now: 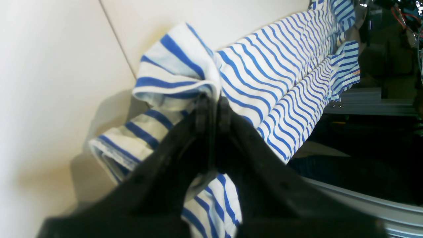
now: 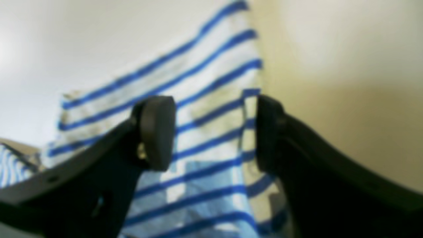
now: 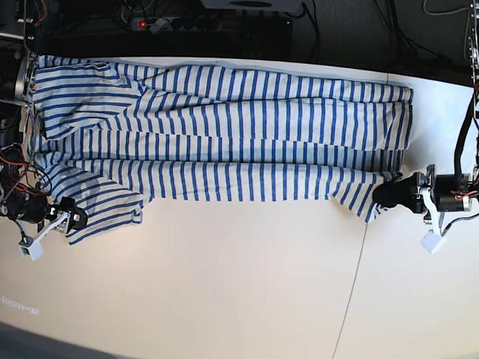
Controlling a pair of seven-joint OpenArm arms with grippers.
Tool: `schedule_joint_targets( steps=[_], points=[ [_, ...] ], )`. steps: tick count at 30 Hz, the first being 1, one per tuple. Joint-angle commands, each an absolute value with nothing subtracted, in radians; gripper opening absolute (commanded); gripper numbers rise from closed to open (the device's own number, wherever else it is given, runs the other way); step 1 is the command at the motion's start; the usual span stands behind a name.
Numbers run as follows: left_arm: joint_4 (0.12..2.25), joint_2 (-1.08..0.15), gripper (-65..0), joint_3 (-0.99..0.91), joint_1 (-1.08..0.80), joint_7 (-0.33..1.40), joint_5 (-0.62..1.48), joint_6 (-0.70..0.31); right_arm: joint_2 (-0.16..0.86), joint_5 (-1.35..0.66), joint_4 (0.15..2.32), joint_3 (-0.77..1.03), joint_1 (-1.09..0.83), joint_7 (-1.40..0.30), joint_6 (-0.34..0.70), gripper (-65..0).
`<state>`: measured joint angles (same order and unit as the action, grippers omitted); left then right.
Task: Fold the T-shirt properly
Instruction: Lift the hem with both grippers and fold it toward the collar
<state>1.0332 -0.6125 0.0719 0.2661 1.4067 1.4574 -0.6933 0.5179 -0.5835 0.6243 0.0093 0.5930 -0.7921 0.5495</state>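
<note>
The soft white T-shirt with narrow blue stripes (image 3: 225, 136) lies stretched across the far half of the pale smooth table (image 3: 236, 290). The left gripper (image 1: 213, 109) pinches its bunched edge; the right gripper (image 2: 214, 132) gapes, straddling a sleeve edge.

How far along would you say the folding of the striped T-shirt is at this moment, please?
Early stage. Done: the T-shirt lies stretched lengthwise across the table, with a lengthwise crease along its middle. In hand: the left hand is shut on a bunched corner of the fabric, while the right hand is open over the other end, jaws apart and gripping nothing. Left: all the crosswise folds and tidying the sleeve.
</note>
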Motion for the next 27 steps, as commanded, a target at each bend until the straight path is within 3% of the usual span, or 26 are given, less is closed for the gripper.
schedule_joint_targets(
  steps=[1,2,4,7,15,27],
  points=[
    [1.047,-0.632,-65.0,0.065,0.29,1.396,1.484,-0.698,0.519,-0.577,0.626,0.009,0.601,-0.859,0.606,-28.2],
    [1.047,-0.632,-65.0,0.065,0.291,1.396,1.484,-0.698,0.514,-0.578,0.626,0.009,0.601,-0.873,0.606,-30.1],
    [1.047,-0.632,-65.0,0.065,0.291,1.396,1.484,-0.698,0.512,-0.582,0.626,0.009,0.601,-0.88,0.606,-40.5],
    [1.047,-0.632,-65.0,0.065,0.29,1.396,1.484,-0.698,0.516,-0.583,0.626,0.009,0.601,-0.88,0.606,-65.0],
    [1.048,-0.638,-65.0,0.065,0.302,1.396,1.484,-0.698,0.549,-0.627,0.697,0.009,0.6,-0.884,0.606,-65.0],
    [1.128,-0.7,-65.0,0.065,0.268,1.396,1.484,-0.698,0.661,-0.87,1.067,0.009,0.468,-1.056,0.611,-65.0]
  ],
)
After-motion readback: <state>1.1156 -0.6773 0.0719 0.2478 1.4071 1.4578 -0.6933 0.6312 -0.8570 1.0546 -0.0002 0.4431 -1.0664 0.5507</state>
